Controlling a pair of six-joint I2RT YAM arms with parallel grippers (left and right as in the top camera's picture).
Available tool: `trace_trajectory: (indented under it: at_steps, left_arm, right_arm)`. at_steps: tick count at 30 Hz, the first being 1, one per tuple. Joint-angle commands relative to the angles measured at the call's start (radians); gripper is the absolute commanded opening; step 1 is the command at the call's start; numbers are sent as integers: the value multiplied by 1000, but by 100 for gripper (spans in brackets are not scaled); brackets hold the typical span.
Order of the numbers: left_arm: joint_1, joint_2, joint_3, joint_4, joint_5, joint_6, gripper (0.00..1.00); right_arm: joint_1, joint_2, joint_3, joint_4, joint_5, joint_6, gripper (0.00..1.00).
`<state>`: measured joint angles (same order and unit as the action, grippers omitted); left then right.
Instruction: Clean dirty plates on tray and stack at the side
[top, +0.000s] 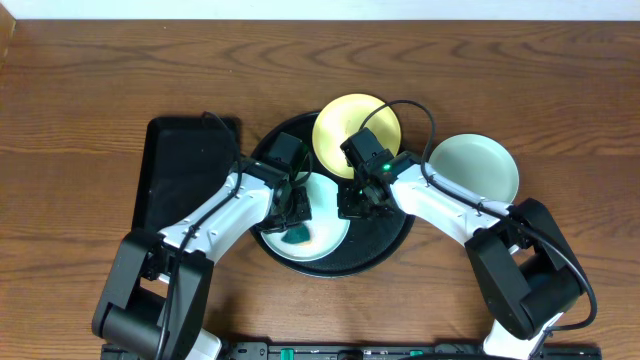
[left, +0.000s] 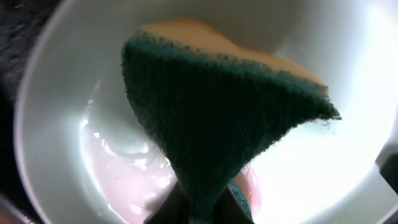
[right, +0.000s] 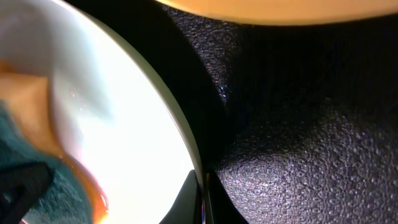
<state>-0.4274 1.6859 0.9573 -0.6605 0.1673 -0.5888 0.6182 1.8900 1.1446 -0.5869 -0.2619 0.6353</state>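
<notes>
Seen from overhead, both arms reach inward over the round black tray (top: 385, 240) at the middle of a wooden table (top: 100, 80). A turquoise plate (top: 325, 235) lies on the near-left part of the tray.

The left gripper (top: 297, 215) is closed on a sponge (left: 217, 118), pinching it at one end with the green scouring face up and the orange side toward the plate. The sponge is held there to scrub a pink, watery smear (left: 124, 180) that covers a small part of the plate's floor.

The right gripper (right: 198, 199) sits at the plate's right rim. Its jaws look narrow and clamped across that edge, most likely to keep the light plate from sliding under the sponge.

A yellow plate (top: 345, 125) overlaps the tray's far edge, apparently waiting its turn. Another turquoise plate, the side plate (top: 475, 165), rests on the table right of the tray, probably the start of the stack. A rectangular tray (top: 180, 165) lies to the left.
</notes>
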Motion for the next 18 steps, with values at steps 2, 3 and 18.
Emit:
trace_trajectory:
  at_steps: [2,3,18]
  left_arm:
    - [13,10,-16,-41,-164,-60,7]
    - [12,10,-16,-42,-151,-45,8]
    - [13,10,-16,85,203,330,8]
  right_arm:
    - [-14,12,14,0,24,-9,1]
    - [-15,12,14,0,21,-9,1]
    - [-17,12,14,0,18,-9,1]
